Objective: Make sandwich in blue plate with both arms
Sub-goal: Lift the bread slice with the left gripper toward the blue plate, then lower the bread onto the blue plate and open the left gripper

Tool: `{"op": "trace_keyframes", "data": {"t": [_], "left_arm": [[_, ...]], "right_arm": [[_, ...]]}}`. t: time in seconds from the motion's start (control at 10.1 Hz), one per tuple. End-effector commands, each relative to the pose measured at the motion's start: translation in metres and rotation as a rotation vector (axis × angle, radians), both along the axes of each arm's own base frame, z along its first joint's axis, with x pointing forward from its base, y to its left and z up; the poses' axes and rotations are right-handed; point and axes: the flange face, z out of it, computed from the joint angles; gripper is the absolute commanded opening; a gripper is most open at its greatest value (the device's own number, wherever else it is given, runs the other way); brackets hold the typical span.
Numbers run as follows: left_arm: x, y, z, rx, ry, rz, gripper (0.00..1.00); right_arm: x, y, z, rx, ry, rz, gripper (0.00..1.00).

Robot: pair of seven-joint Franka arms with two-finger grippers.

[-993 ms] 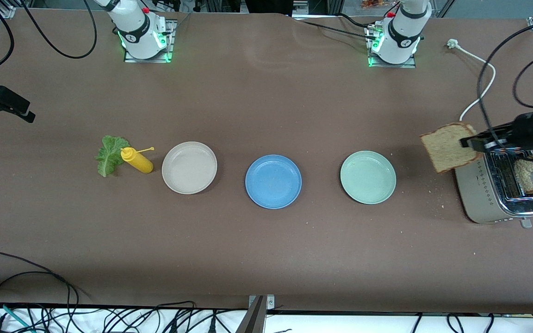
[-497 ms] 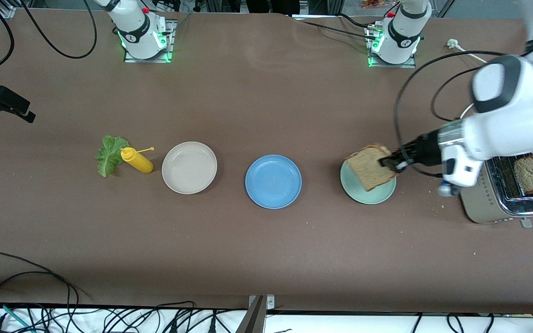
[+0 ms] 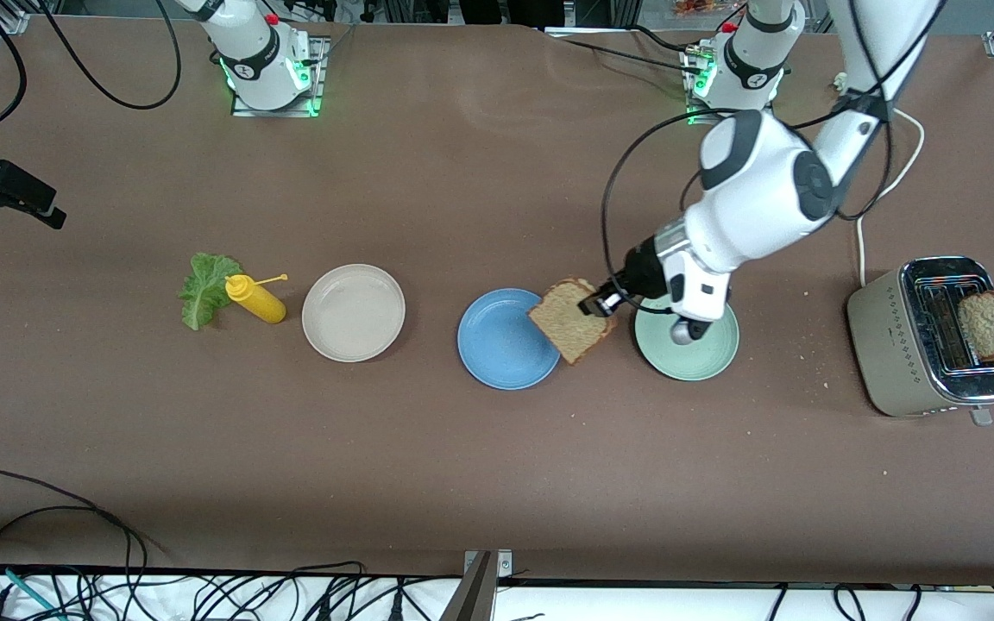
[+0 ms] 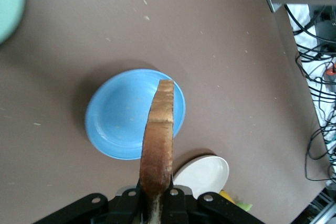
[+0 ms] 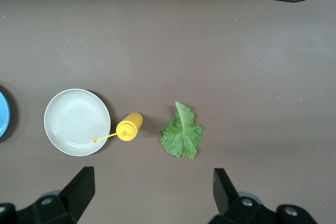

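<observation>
Black two-finger left hand [image 3: 594, 305] is clamped on one edge of a square slice of brown speckled wholegrain toast [image 3: 572, 321], held on edge in the air. The slice hangs over the rim of the round matte blue plate [image 3: 497, 339], at the side of that plate toward the left arm's end of the tabletop [image 3: 497, 466]. The left wrist view shows the slice's crust edge [image 4: 158, 140] over the blue plate [image 4: 118, 124]. The blue plate itself holds nothing.

Beside the blue plate, toward the left arm's end, sits a round pale green plate [image 3: 704, 354] under the left arm's wrist. Well apart from the blue plate in the same direction stands a silver metal toaster [image 3: 902, 345] with a second brown slice [image 3: 987, 324] standing up out of one slot.

Toward the right arm's end from the blue plate lie a round beige plate [image 3: 353, 312], then a yellow squeeze bottle [image 3: 254, 298] standing upright, then a ruffled green lettuce leaf [image 3: 202, 288].

The right hand [image 5: 152, 192] waits with fingers spread wide over the tabletop by the bottle and leaf, holding nothing.
</observation>
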Motion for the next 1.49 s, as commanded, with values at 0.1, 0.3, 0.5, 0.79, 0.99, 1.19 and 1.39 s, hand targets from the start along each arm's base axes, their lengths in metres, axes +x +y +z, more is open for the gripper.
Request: {"op": "trace_keyframes", "data": {"t": [0.1,0.3,0.5,0.79,0.99,1.19,1.39], "left_arm": [[-0.005,-0.053,-0.053,-0.008,-0.008,0.053,0.00],[-0.017,-0.083,-0.083,0.009,-0.022,0.083,0.00],[-0.017,-0.101,-0.106,0.035,-0.018,0.105,0.00],[-0.020,-0.111,-0.123,0.036,-0.023,0.146,0.00],[-0.019,-0.115,-0.129,0.038,-0.015,0.157,0.00],[-0.016,-0.118,-0.132,0.048,-0.020,0.173,0.00],[-0.015,-0.120,-0.135,0.049,-0.020,0.174,0.00]], "right_arm": [[-0.003,0.000,0.006,0.004,0.002,-0.011,1.00],[-0.003,0.000,0.006,0.004,0.002,-0.011,1.00],[-0.003,0.000,0.006,0.005,0.003,-0.011,1.00],[-0.003,0.000,0.006,0.005,0.003,-0.011,1.00],[-0.004,0.002,0.008,0.008,0.002,-0.009,1.00],[-0.004,0.001,0.008,0.008,0.003,-0.011,1.00],[-0.003,0.001,0.006,0.008,0.005,-0.011,1.00]]}}
